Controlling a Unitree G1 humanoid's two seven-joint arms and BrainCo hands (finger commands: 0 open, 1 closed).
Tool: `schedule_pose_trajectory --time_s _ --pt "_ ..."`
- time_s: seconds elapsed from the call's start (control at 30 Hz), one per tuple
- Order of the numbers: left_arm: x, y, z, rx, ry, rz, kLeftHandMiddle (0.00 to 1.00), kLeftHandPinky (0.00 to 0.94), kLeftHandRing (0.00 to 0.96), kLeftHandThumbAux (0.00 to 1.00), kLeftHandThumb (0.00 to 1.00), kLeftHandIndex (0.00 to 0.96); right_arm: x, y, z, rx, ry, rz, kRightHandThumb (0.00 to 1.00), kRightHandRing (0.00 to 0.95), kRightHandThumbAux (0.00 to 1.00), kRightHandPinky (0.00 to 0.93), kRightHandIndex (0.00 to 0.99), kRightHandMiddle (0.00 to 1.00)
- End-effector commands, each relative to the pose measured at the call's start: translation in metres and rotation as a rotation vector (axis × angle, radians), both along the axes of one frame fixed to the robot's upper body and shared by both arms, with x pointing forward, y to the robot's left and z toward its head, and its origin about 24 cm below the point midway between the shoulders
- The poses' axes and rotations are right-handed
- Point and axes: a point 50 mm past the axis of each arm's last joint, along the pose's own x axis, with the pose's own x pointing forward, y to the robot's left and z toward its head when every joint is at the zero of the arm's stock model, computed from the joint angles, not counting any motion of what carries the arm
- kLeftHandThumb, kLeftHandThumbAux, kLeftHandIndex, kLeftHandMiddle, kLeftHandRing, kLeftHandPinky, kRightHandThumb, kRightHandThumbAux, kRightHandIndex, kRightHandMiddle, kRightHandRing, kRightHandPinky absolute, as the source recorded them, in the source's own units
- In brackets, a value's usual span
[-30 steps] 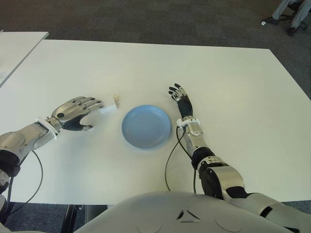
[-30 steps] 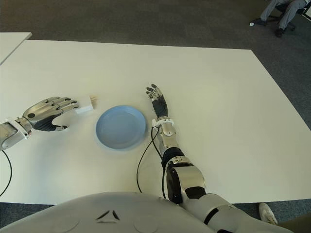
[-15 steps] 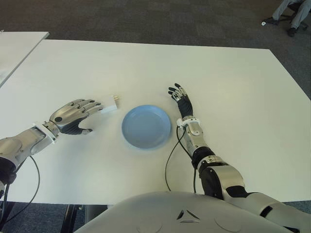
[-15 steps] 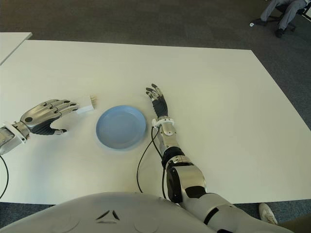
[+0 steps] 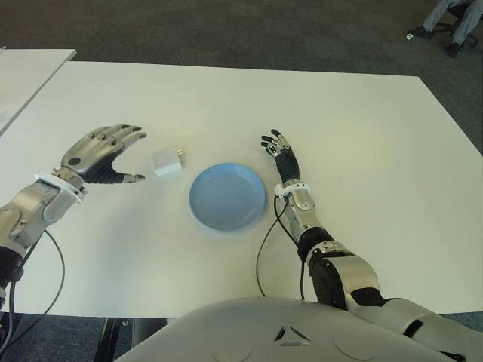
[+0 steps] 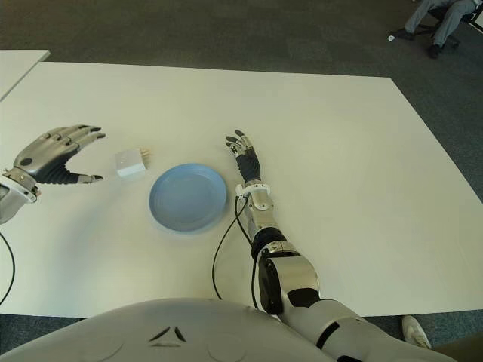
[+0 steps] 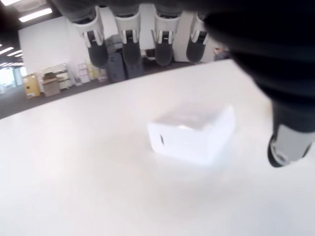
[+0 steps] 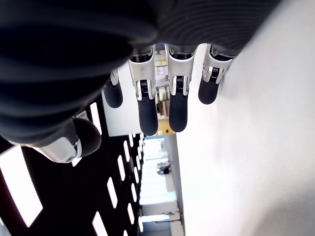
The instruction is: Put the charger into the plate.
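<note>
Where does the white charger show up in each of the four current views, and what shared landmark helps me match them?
Left eye view: charger lies on the table, between the open left hand and the blue plate.
Right eye view: same spot, just left of the plate.
Left wrist view: mid-frame, beyond the spread fingers, untouched.
Right wrist view: not in it.
Shared landmark: the left hand, which appears beside the charger in both eye views and the left wrist view.
</note>
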Motion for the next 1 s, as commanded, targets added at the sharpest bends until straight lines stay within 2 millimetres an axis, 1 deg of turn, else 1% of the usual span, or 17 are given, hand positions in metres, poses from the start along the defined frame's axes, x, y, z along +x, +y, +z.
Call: schedule_pose_trajectory --time_s 0.03,0.2,0.33,0.5,0.77,1.0 --pt "0.003 -0.001 -0.002 -0.056 0.006 0.063 0.000 0.027 0.000 0.401 0.164 0.000 -0.010 -0.002 -0.017 -0.009 0.088 -0.008 0.000 0.209 0.466 0.093 0.100 0.248" --pt "0.012 0.000 -0.007 -0.097 -0.014 0.116 0.000 0.013 0.000 0.343 0.196 0.000 -0.011 0.000 -0.017 0.002 0.088 -0.022 0.000 0.178 0.485 0.077 0.095 0.221" --pt "0.019 -0.004 -0.011 -0.120 -0.010 0.127 0.000 0.013 0.000 0.319 0.223 0.000 -0.012 0.001 -0.017 0.007 0.091 -0.035 0.000 0.155 0.492 0.093 0.097 0.194" --pt "0.031 -0.013 -0.026 -0.152 0.023 0.138 0.000 0.014 0.000 0.297 0.240 0.000 -0.011 0.002 -0.017 0.012 0.093 -0.041 0.000 0.144 0.490 0.109 0.105 0.180" --pt "0.041 -0.017 -0.042 -0.181 0.088 0.160 0.000 0.019 0.000 0.274 0.257 0.000 -0.011 0.003 -0.017 0.020 0.094 -0.041 0.000 0.142 0.491 0.113 0.112 0.175" --pt "0.045 -0.021 -0.052 -0.188 0.135 0.182 0.000 0.008 0.000 0.260 0.272 0.000 -0.011 0.002 -0.018 0.021 0.104 -0.044 0.000 0.111 0.490 0.085 0.098 0.138"
